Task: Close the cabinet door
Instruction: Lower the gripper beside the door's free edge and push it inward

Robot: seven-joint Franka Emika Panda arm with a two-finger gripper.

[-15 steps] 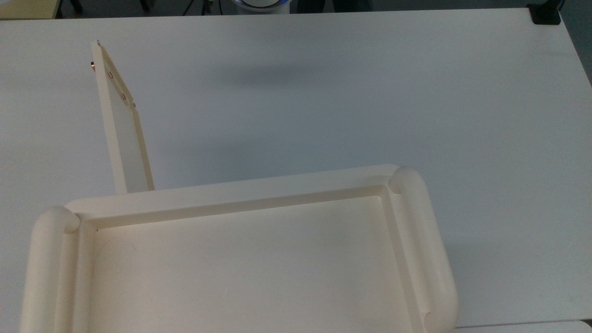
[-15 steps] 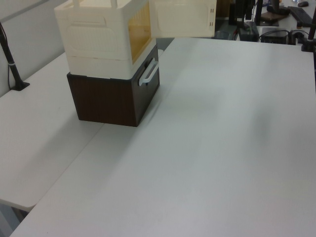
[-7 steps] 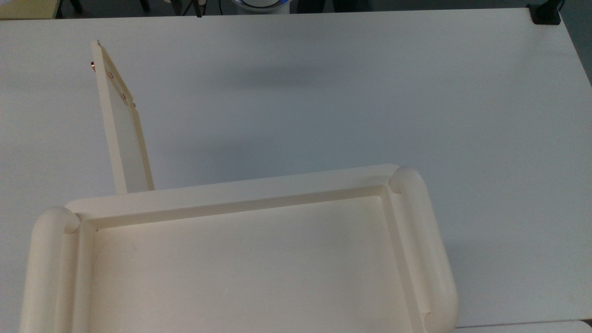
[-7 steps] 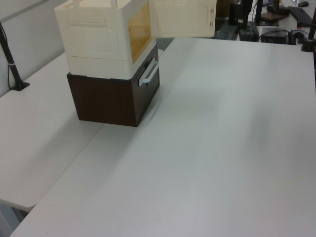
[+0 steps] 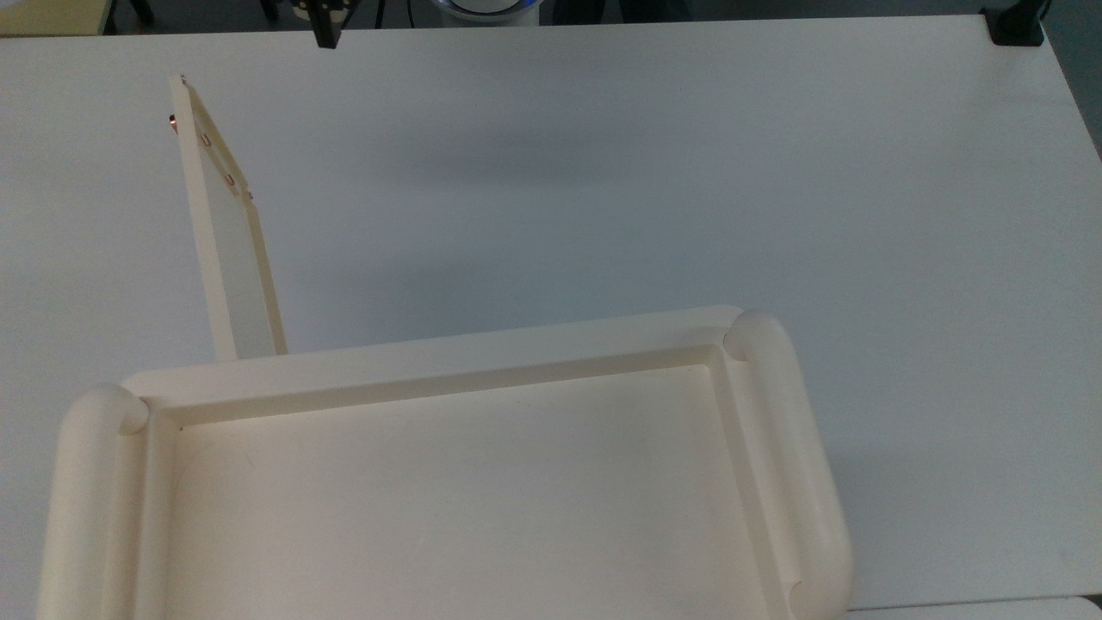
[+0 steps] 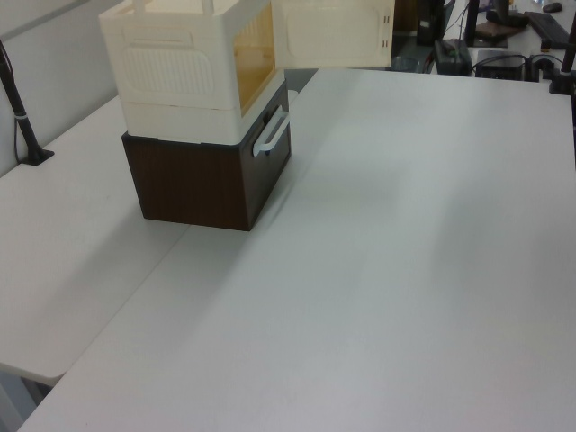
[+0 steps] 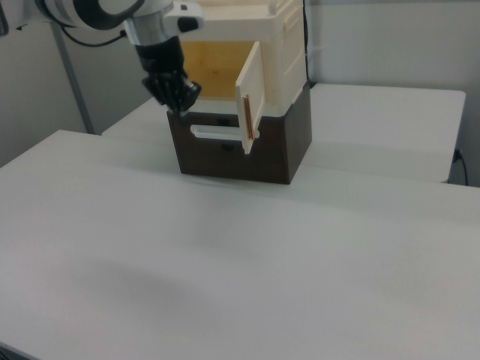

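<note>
Gripper (image 7: 178, 105), fingers seeming closed together on nothing, is hanging beside the flat cabinet door (image 7: 250, 96), standing open above the dark brown box (image 7: 240, 150).

The cabinet (image 5: 448, 482) is cream-white all over, and the door (image 5: 225, 232) is the same cream-white, with a small copper knob (image 5: 172, 123) and copper-toned marks near its 12 o'clock end. In the left view the cabinet's inside (image 6: 255, 56) glows amber-yellow. Beneath it sits a dark brown base (image 6: 202, 180) with a white handle (image 6: 273, 135). The surface (image 5: 654, 172) is plain white with a soft grey shadow. The gripper (image 7: 178, 101) is black on a white arm (image 7: 112, 15).
</note>
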